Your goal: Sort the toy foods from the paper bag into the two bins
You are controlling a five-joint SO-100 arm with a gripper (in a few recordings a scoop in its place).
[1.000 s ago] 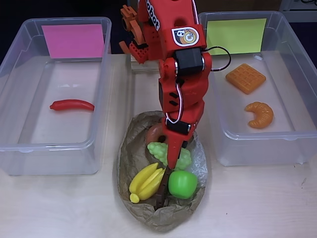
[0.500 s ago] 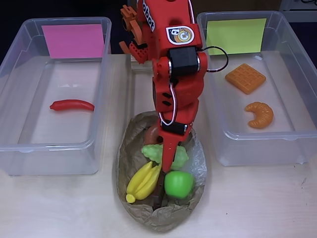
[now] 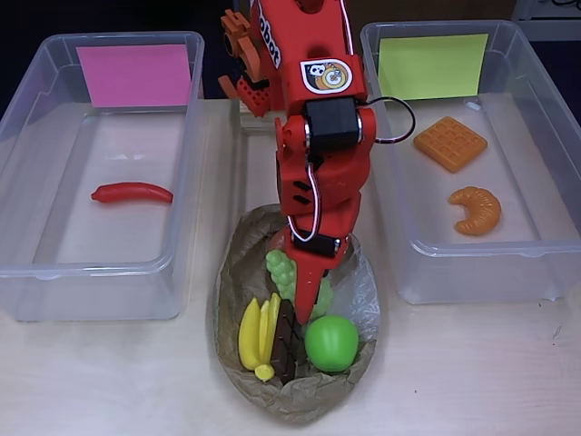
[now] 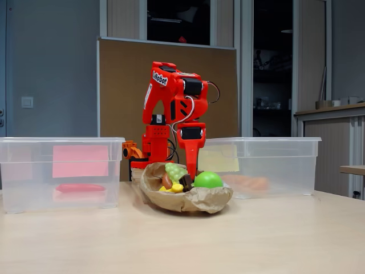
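Overhead view lays out both bins' contents: the pink-labelled bin [image 3: 54, 263] holds the red chili [image 3: 132, 193], the yellow-green-labelled bin [image 3: 536, 245] the waffle [image 3: 450, 143] and croissant [image 3: 477, 209]. The paper bag [image 3: 238, 272] sits between them, with banana [image 3: 255, 332], chocolate bar [image 3: 286, 342], green apple [image 3: 331, 342] and grapes [image 3: 281, 270] inside. The fixed view shows the red arm [image 4: 174, 108] bent over, reaching straight down into the bag. The gripper [image 3: 304, 304] is among the grapes; I cannot tell how far it is open.

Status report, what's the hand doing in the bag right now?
Hand down in bag, at the grapes; open or shut unclear. Banana, chocolate, apple crowd it.
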